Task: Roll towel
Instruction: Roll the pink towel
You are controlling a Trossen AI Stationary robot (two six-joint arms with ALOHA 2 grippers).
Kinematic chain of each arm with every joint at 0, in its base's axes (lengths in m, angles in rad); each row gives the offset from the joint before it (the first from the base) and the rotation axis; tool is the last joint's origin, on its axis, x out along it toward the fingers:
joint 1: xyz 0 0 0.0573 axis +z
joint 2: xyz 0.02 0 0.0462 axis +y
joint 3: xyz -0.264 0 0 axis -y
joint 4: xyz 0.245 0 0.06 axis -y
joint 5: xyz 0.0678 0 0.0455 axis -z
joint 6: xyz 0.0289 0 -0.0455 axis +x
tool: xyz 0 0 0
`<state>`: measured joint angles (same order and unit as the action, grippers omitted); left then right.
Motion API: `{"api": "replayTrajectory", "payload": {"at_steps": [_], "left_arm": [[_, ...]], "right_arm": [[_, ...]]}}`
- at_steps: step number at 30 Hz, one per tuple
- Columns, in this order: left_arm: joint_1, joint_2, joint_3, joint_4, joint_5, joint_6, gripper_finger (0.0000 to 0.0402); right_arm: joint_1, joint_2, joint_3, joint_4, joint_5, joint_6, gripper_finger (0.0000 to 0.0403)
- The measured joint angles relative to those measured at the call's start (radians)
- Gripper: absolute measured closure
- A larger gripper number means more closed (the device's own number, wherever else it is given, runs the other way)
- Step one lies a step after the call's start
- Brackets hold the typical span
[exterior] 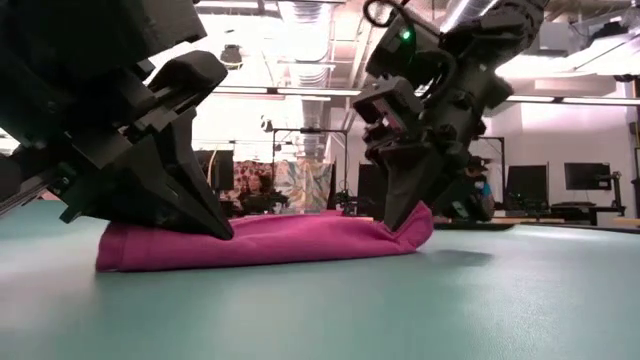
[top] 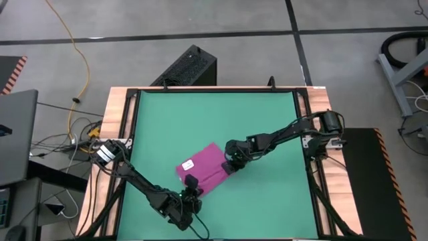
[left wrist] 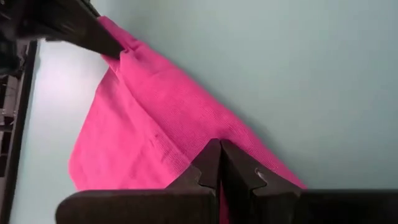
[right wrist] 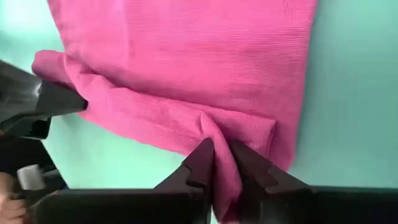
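Gripping the towel (top: 209, 167) from two sides: left gripper (top: 190, 183) pinched tight on the near edge, fingers (left wrist: 211, 168) pressed together over a fold; right gripper (top: 231, 166) at the opposite end, fingers (right wrist: 202, 165) narrowly parted with a ridge of cloth bunched between them. Lying partly folded on the green table (top: 267, 120), near its middle, magenta, raised in a fold between the grippers in the low view. Showing on top, a small white tag (top: 188, 165).
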<state>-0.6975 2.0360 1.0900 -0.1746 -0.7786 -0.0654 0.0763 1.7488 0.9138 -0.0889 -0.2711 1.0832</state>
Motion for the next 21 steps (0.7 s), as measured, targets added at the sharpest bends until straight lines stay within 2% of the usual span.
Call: {"api": "replayTrajectory", "payload": {"at_steps": [4, 14, 21], "left_arm": [[0.0, -0.002, -0.038, 0.018, 0.003, -0.048, 0.0401], [0.0, -0.002, -0.048, 0.02, 0.016, -0.071, 0.0401], [0.0, -0.002, -0.048, 0.013, 0.02, -0.077, 0.0401]], "right_arm": [[0.017, -0.001, -0.001, 0.012, 0.013, -0.014, 0.0305], [-0.003, -0.003, 0.0, 0.021, 0.025, -0.034, 0.0209], [-0.041, -0.042, 0.0, 0.01, 0.066, -0.098, 0.0193]]}}
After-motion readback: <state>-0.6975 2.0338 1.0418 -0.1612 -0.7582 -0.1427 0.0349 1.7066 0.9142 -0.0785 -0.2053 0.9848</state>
